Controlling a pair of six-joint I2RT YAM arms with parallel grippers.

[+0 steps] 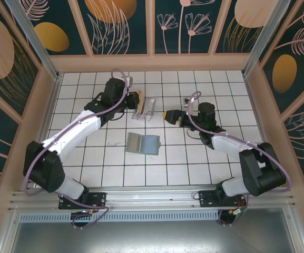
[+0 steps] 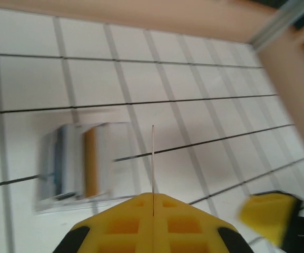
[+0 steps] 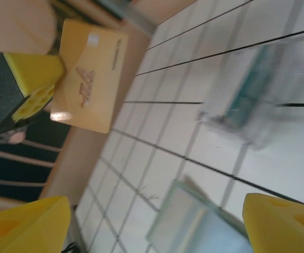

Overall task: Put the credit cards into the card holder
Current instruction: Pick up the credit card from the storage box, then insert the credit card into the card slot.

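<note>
While the left gripper (image 1: 136,99) was shut tight on the orange-yellow card (image 3: 91,79), it held that card up in the air just beside the clear box (image 1: 146,109). The step in hand looked like taking one card from the box over to the card holder (image 1: 143,143). The card holder lay open and flat on the white table (image 1: 204,168), nearer the arms than the box, and nothing held it. The right gripper (image 1: 168,116) was spread wide with nothing in it, and it pointed at the card from the other side. Next, I think, the card had to come down to the card holder and slide edge-first into a slot, or go to the right gripper first. I could not tell which. The holder might slip when pushed, so the free gripper might need to press it down. The other cards (image 2: 70,163), blue and orange, sat in the clear box. The two grippers were near each other and could bump
</note>
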